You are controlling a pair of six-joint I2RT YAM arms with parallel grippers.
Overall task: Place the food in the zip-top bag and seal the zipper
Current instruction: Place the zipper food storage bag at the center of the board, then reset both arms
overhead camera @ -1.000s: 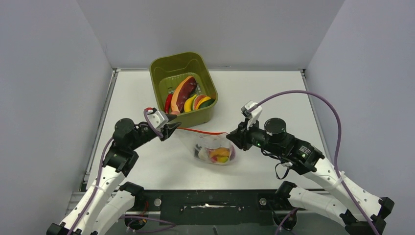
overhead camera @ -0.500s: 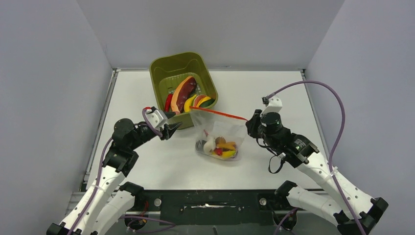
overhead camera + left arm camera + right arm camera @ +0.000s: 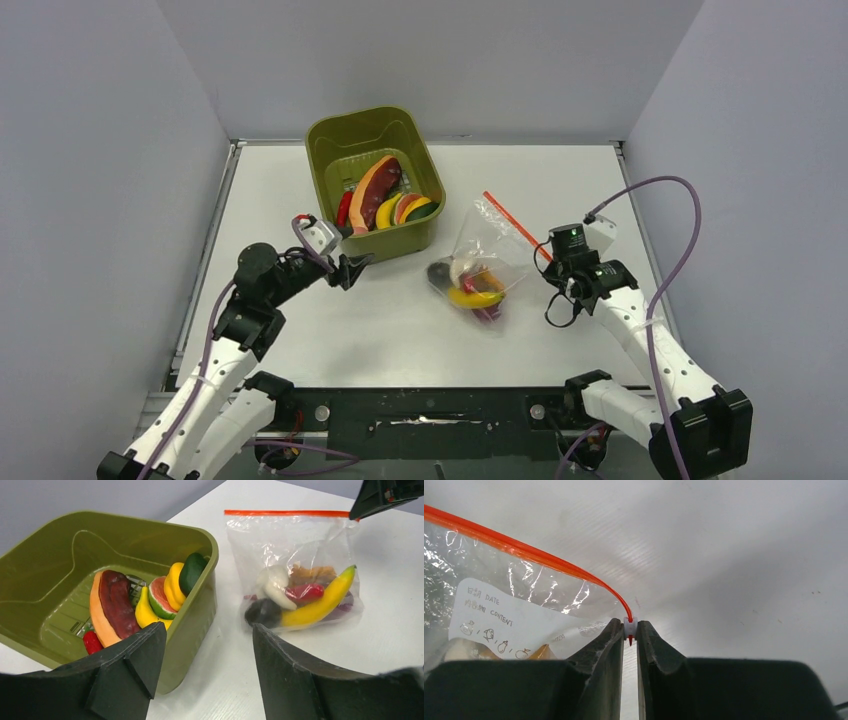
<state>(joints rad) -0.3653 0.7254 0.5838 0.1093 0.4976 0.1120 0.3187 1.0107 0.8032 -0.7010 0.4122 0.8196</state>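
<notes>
Right wrist view has the right fingers (image 3: 630, 624) almost fully closed, pinching the small white slider (image 3: 629, 630) at the end of the thin red-orange zipper strip (image 3: 524, 551). From that pinch the strip runs up and away along the mouth of the clear floppy plastic zip-top bag (image 3: 544, 587), which has a white printed label on its side.

From above, that corner of the bag is lifted, and its loaded bottom rests on the white counter (image 3: 400, 320), just to the right of the olive-green plastic bin (image 3: 325, 135). Inside the bag lie a yellow toy banana (image 3: 320, 605), a dark round piece (image 3: 263, 612), a red pepper (image 3: 305, 592) and a white piece (image 3: 275, 587). The strip reads as one straight line across the bag's top. Whether it is pressed shut all along cannot be told.

The left fingers (image 3: 352, 268) are spread wide and hold nothing, high over the counter by the bin's near corner, apart from the bag. More toy food sits in the bin, including an orange-and-maroon slice (image 3: 112, 605).
</notes>
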